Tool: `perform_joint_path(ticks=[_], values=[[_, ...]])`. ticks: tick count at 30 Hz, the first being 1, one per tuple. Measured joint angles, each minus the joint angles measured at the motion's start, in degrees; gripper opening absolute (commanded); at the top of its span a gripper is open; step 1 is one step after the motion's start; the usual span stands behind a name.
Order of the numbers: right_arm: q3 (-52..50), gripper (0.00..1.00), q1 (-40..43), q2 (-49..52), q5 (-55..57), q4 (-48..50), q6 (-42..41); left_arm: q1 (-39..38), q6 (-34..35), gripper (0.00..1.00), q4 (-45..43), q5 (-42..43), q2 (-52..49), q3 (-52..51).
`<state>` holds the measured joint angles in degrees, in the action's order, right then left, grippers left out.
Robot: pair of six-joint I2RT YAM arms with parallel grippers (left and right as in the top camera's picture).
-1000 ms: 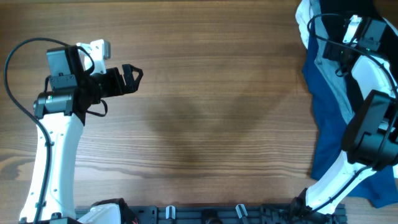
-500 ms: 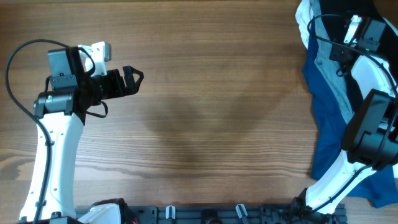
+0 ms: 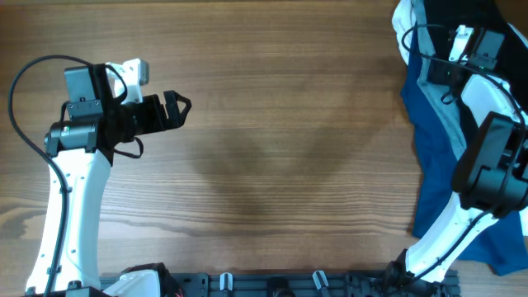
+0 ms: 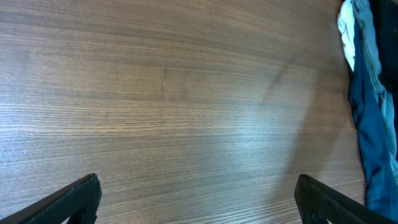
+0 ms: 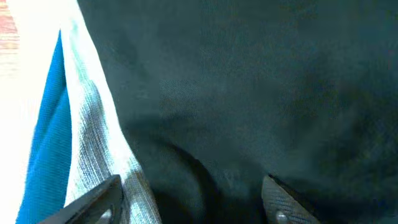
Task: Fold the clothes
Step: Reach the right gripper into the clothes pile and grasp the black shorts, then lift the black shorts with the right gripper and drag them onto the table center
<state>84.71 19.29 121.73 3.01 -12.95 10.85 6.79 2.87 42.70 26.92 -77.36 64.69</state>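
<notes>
The black shorts (image 5: 249, 93) fill the right wrist view; in the overhead view only a black patch (image 3: 441, 16) shows at the top right, in a pile of clothes. My right gripper (image 5: 193, 202) is open, right over the black fabric, one finger at the edge of the light-blue denim (image 5: 93, 137). In the overhead view that gripper (image 3: 429, 70) sits over the pile. My left gripper (image 3: 177, 106) is open and empty over bare table at the left; its fingertips (image 4: 74, 199) show at the bottom of the left wrist view.
A dark blue garment (image 3: 433, 165) runs down the table's right edge, with light-blue denim shorts (image 3: 441, 107) on it. The pile's edge shows in the left wrist view (image 4: 367, 93). The wooden table (image 3: 280, 148) spreads between the arms.
My right gripper has come down slightly over the clothes pile. The left arm has barely moved.
</notes>
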Motion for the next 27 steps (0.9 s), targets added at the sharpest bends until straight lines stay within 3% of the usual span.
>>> perform_joint_path(ticks=[5,13,16,20,25,27], values=[[0.00,0.63,0.00,0.09,1.18,0.61,-0.57,0.00,0.00,1.00,0.22,0.00,0.00,0.00],[0.00,0.64,0.00,-0.26,2.82,1.16,-2.03,0.00,0.00,1.00,-0.13,0.00,0.00,0.00],[0.00,0.60,0.00,-0.83,3.54,1.46,-2.23,0.00,0.00,1.00,-0.87,0.00,0.00,0.00],[0.00,0.44,0.00,-1.22,3.74,1.44,-2.73,0.00,0.00,1.00,-1.09,0.00,0.00,0.00],[0.00,0.07,0.00,-1.22,3.98,1.44,-3.41,0.00,0.00,1.00,-1.11,0.00,0.00,0.00],[0.00,0.04,0.00,-1.22,4.11,1.42,-4.09,0.00,0.00,1.00,-1.11,0.00,0.00,0.00]])
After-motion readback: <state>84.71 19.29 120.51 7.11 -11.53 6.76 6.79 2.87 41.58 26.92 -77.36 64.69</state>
